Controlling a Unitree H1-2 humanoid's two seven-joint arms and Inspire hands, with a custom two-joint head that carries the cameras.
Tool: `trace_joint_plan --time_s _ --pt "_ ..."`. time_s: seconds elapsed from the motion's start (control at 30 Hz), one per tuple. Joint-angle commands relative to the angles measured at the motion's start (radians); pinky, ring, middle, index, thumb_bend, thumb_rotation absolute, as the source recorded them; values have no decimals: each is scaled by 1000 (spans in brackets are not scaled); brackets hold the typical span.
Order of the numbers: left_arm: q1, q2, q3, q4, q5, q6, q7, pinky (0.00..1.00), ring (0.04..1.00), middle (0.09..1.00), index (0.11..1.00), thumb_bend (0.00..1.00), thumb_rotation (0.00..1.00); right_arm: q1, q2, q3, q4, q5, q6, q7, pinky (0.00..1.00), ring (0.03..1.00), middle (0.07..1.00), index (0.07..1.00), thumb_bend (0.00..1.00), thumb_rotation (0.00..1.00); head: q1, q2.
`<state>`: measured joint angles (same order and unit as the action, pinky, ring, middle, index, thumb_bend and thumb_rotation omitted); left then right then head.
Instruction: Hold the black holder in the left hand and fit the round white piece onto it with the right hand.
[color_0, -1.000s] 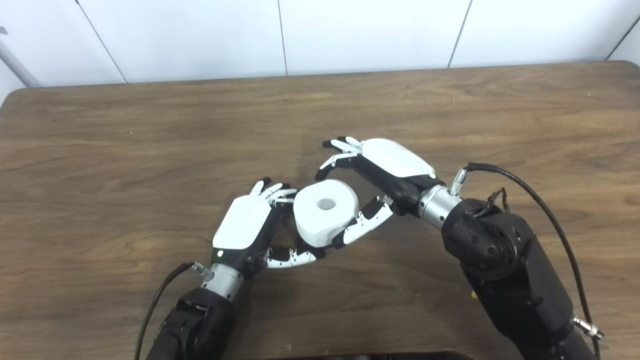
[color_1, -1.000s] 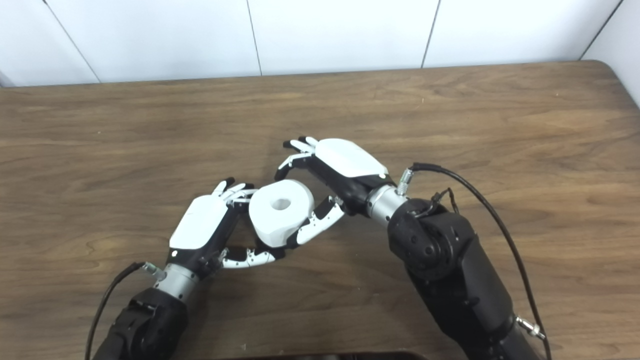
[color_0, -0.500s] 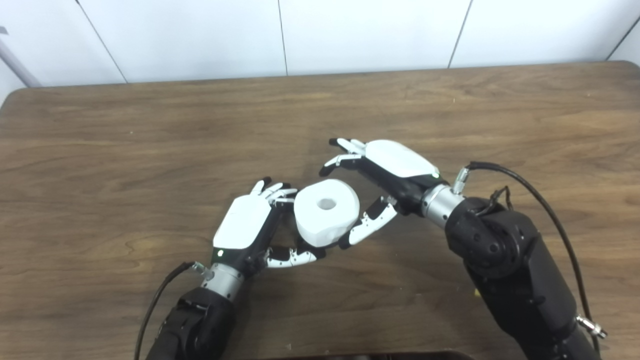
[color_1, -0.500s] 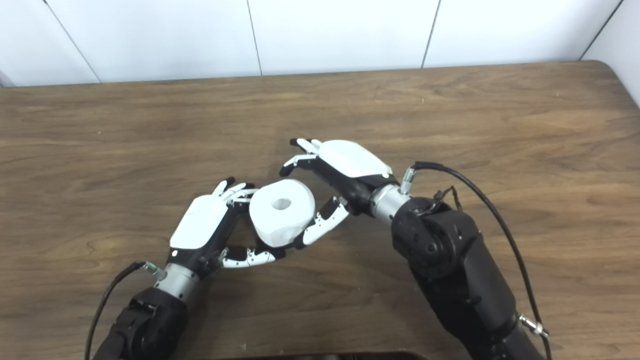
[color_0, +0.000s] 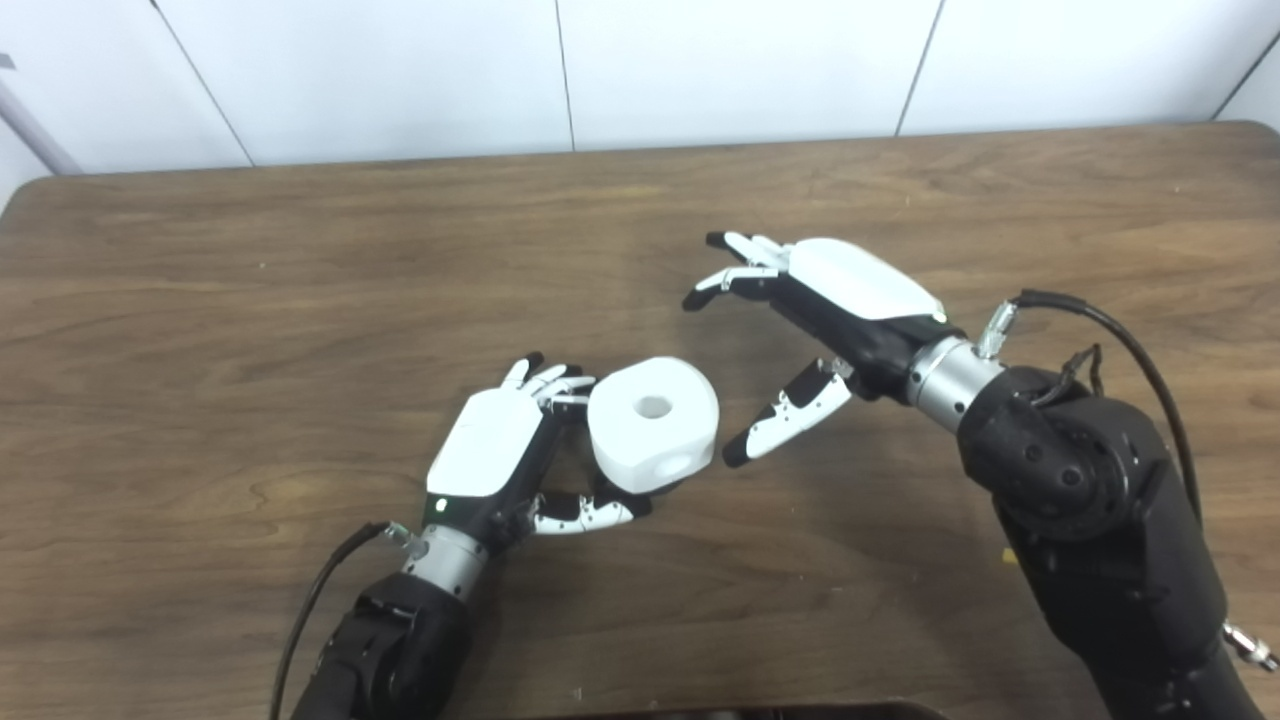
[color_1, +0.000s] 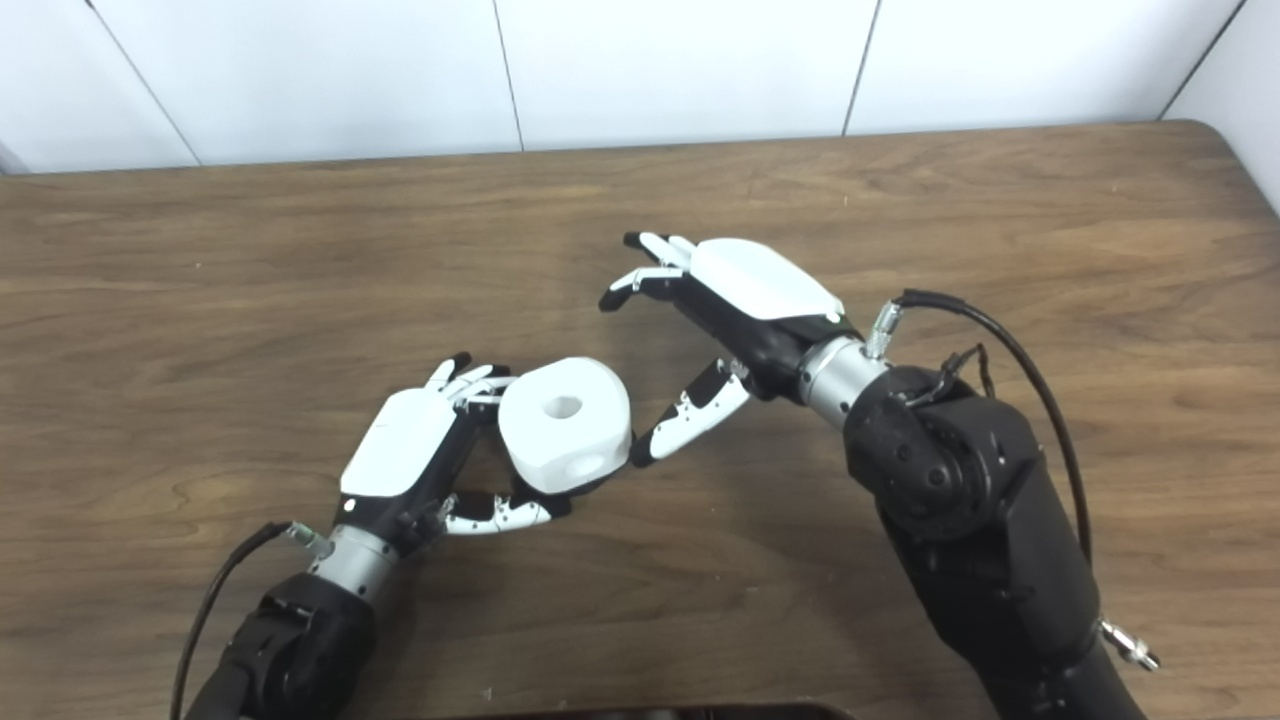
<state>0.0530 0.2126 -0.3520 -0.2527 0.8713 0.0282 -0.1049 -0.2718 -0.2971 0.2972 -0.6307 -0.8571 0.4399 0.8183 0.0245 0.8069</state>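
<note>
Round piece in left hand (on table), right hand apart, rightward

right hand | drawn back, clear of round white piece | fingers apart

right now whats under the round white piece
The left hand cups the round white piece; its fingers reach beneath. The black holder underneath is covered, barely visible.

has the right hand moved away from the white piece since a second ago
Yes. The right hand has pulled back to the right and toward the far table edge, open, leaving a gap to the round white piece, which sits unmoved at the left hand.
</note>
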Motion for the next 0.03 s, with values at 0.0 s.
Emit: trace_joint_plan --time_s 0.0 --pt "-3 6 -2 8 17 4 -6 1000 881 793 487 521 53 -23 4 -5 -26 2 -11 -14 1000 1000 996 792 1000 339 -1 1"
